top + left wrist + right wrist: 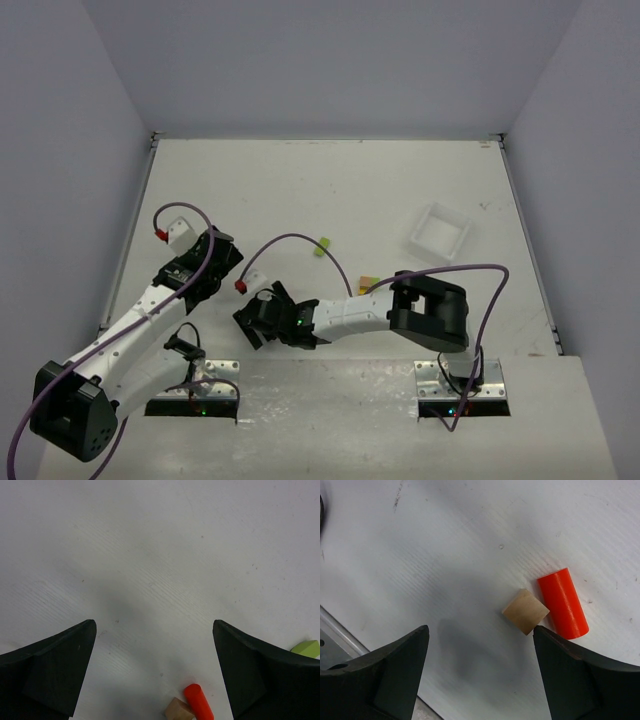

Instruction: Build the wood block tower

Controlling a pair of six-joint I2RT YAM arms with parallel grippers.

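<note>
A tan cube (525, 611) lies on the white table, with a red-orange cylinder (562, 603) touching its right side. My right gripper (480, 628) hovers over them, open, nothing between its fingers; the cube's corner sits just by the right fingertip (542, 635). The left wrist view shows the same cube (178, 710) and cylinder (198, 701) at its bottom edge, between the wide-open fingers of my left gripper (154, 622). A lime green block (321, 246) lies further back. Small yellow and red-orange pieces (368, 283) sit beside the right forearm. No stack shows.
A white square tray (440, 232) stands at the back right. Both grippers, the left (222, 255) and the right (255, 322), are close together at the near left of the table, with purple cables looping above them. Grey walls surround the table.
</note>
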